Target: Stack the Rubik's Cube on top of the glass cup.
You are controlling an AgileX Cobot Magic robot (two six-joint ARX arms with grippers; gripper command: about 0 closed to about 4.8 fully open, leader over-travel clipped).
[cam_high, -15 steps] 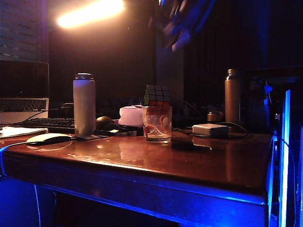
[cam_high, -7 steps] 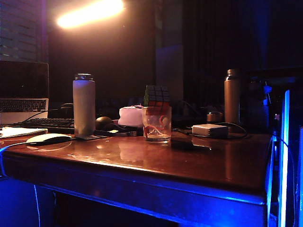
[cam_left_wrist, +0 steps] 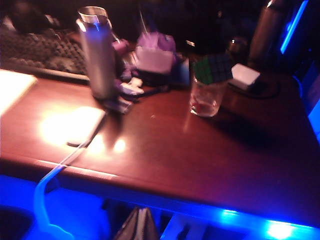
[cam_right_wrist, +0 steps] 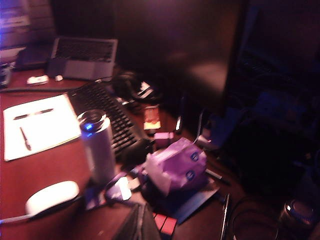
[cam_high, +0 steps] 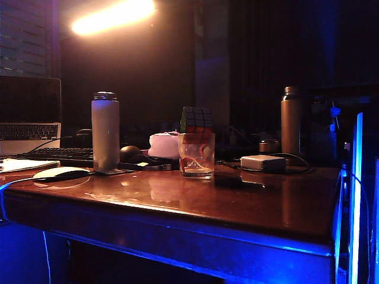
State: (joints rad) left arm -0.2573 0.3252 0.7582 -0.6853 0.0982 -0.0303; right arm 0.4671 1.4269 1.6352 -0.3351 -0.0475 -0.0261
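The Rubik's Cube [cam_high: 196, 119] rests on top of the glass cup [cam_high: 196, 155] near the middle of the wooden table [cam_high: 249, 201]. Neither gripper shows in the exterior view. In the left wrist view the cube [cam_left_wrist: 212, 68] sits on the glass cup [cam_left_wrist: 205, 97] far off, and my left gripper [cam_left_wrist: 141, 210] is shut and empty, back beyond the table's front edge. My right gripper [cam_right_wrist: 139, 206] is shut and empty above the table. Red squares of the cube [cam_right_wrist: 165, 223] show just beside its tip; the glass cup is hidden in that view.
A tall metal bottle [cam_high: 105, 131] stands left of the glass, another [cam_high: 291, 121] at the back right. A pale box with a cable [cam_high: 263, 163] lies right of the glass. A tissue pack [cam_high: 164, 145], keyboard [cam_high: 56, 154], mouse [cam_high: 61, 173] and laptop [cam_high: 29, 115] crowd the back left.
An arm that blurred across the top of the exterior view a second ago has left the picture. The cube and the glass have not moved.
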